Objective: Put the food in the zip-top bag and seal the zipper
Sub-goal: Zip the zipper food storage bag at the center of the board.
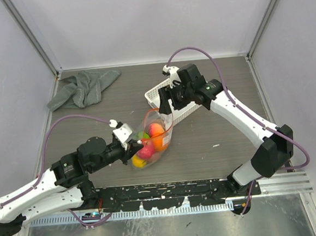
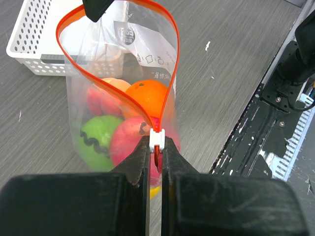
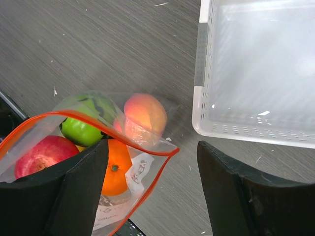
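While the zipper (image 2: 170,54) gapes, toy fruits (image 2: 147,98) sit inside the zip-top bag (image 2: 93,73)

Though the zip-top bag carries a white printed label (image 2: 142,46), its dark writing is too blurred to read. It stands near the middle of the grey wood-grain desk (image 1: 225,140), with pale walls (image 1: 150,20) around. The left gripper (image 2: 155,152) is pinched together on the zipper just below its white slider (image 2: 156,139). The right gripper (image 3: 150,147) has its fingers spread wide at the mouth's far end, beside the white basket (image 3: 206,64). A grey cloth (image 1: 84,88) lies in the far left corner
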`<action>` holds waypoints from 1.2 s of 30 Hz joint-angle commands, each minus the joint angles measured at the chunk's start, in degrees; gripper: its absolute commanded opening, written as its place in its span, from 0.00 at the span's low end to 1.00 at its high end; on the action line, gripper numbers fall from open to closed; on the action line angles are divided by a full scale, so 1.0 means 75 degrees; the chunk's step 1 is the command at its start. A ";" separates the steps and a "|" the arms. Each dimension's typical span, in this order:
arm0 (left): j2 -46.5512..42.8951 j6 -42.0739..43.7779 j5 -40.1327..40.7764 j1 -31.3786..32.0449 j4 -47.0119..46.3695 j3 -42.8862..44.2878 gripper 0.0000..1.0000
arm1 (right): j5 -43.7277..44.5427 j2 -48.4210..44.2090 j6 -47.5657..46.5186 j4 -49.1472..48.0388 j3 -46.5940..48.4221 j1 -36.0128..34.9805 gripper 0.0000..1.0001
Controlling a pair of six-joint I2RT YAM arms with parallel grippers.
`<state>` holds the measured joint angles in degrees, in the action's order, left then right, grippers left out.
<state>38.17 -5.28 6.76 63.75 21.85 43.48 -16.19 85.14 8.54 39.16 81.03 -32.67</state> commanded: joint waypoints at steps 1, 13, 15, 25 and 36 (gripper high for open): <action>-0.0161 0.0024 0.0069 -0.0019 -0.0230 0.0242 0.00 | 0.0016 0.0008 -0.0488 -0.0016 0.0098 -0.0007 0.77; -0.0344 0.0013 0.0477 -0.0017 -0.0235 0.0226 0.00 | 0.0841 -0.0001 -0.0506 0.0513 0.0205 -0.0003 0.42; -0.0352 -0.0012 0.0683 -0.0018 -0.0228 0.0246 0.00 | 0.1268 -0.0185 -0.0444 0.0689 0.0309 -0.0004 0.36; -0.0489 -0.0201 0.1471 -0.0026 -0.0406 0.0082 0.00 | 0.3364 -0.0793 -0.0019 0.1983 0.0460 -0.0003 0.19; 0.0154 -0.0562 0.0749 -0.0910 -0.0931 0.0001 0.00 | 0.3746 -0.1095 0.0056 0.2266 0.0278 0.0008 0.20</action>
<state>39.88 -7.29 14.66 61.98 19.81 42.92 5.67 79.33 9.02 55.44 82.19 -33.50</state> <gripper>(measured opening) 0.048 0.199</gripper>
